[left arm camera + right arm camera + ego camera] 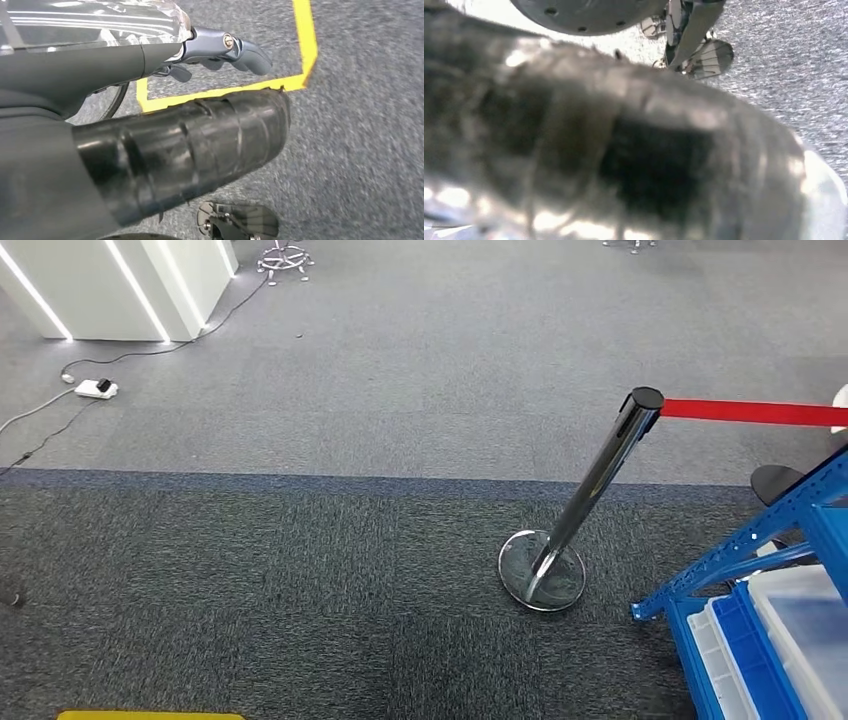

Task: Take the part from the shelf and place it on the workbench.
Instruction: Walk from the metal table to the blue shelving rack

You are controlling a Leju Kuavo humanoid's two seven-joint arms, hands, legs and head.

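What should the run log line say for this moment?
phase: walking | left hand: holds nothing | blue shelf: at right | part: unseen

The head view looked forward and down over grey carpet [400, 390] from high up. Both wrist views hung close above that carpet, facing down.

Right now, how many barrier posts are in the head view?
1: a chrome post right of centre on the carpet, its red belt running off the right edge. Any further post would be out of frame.
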